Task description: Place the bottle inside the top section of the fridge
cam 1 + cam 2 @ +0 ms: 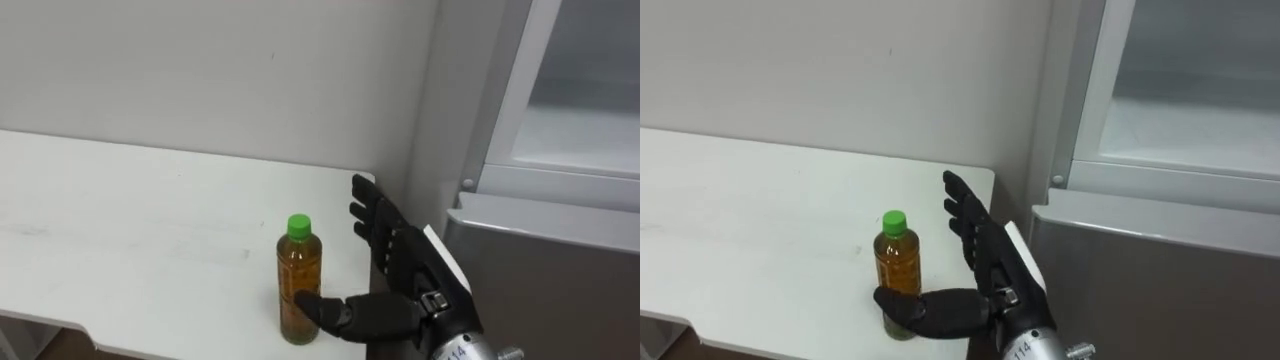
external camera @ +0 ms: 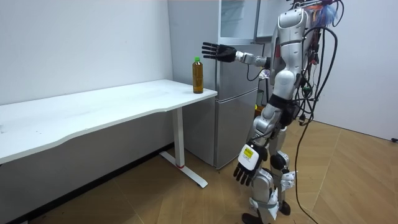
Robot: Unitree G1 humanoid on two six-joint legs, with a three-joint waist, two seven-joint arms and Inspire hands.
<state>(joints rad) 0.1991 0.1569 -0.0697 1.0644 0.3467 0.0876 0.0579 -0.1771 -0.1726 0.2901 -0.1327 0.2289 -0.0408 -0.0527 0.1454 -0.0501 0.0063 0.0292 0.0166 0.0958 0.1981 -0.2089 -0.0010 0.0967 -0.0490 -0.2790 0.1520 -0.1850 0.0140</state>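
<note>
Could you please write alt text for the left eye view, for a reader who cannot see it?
The robot's right hand, open with fingers straight, is held beside an upright green-capped bottle of amber drink, its thumb across the front of the bottle's base. The bottle stands near the right end of a white table, with the fridge just to the right.

white table (image 2: 93, 107), plain wall (image 2: 74, 43) — herringbone wood floor (image 2: 351, 183)

Right robot hand (image 1: 400, 258) stretched forward, fingers straight, thumb spread, left robot hand (image 2: 246, 167) hanging low
</note>
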